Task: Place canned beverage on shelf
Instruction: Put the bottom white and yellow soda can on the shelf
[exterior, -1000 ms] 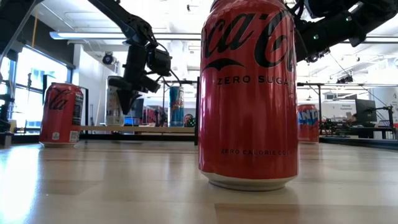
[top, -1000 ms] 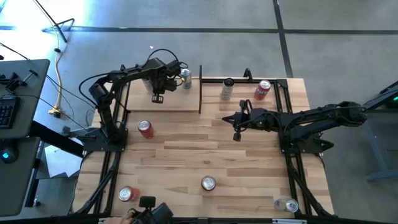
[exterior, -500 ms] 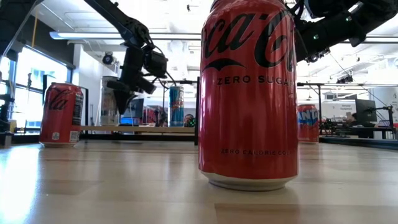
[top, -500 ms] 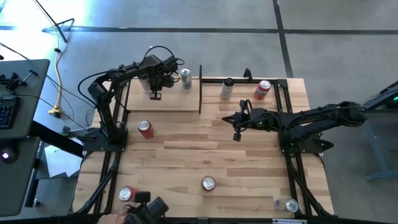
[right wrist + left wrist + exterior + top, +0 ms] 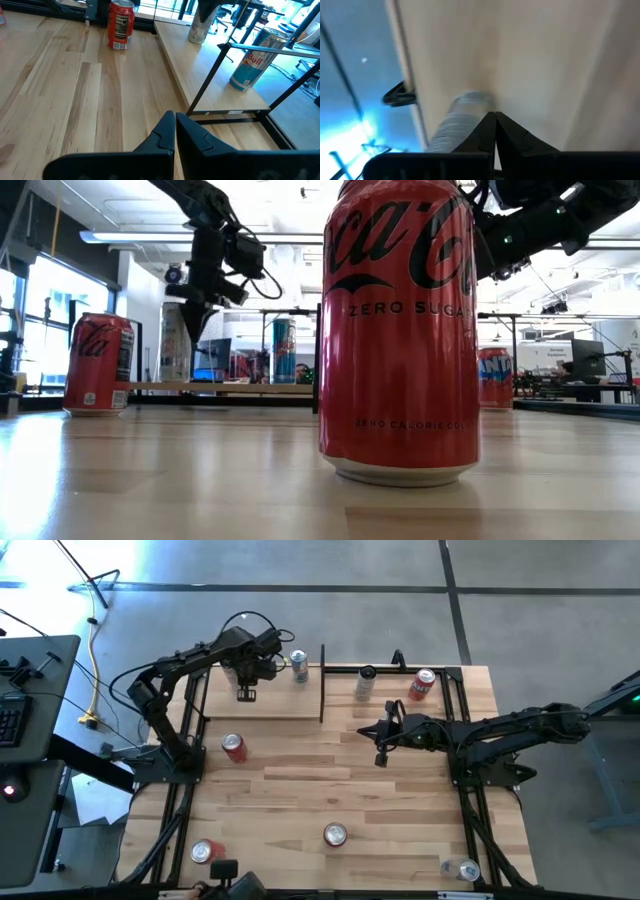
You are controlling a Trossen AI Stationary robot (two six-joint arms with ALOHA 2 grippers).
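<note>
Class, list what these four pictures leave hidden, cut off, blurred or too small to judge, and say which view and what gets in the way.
- Low view: the big red can up close blocks the table behind it; its top is cut by the edge.
- Left wrist view: the silver can is blurred and partly behind the left gripper.
- High view: labels on the shelf cans are too small.
- High view: the corner can is too small to tell its brand.

Bright ceiling strips (image 5: 140,237) and windows backlight my low view; my left wrist picture is smeared, blue-glared.
</note>
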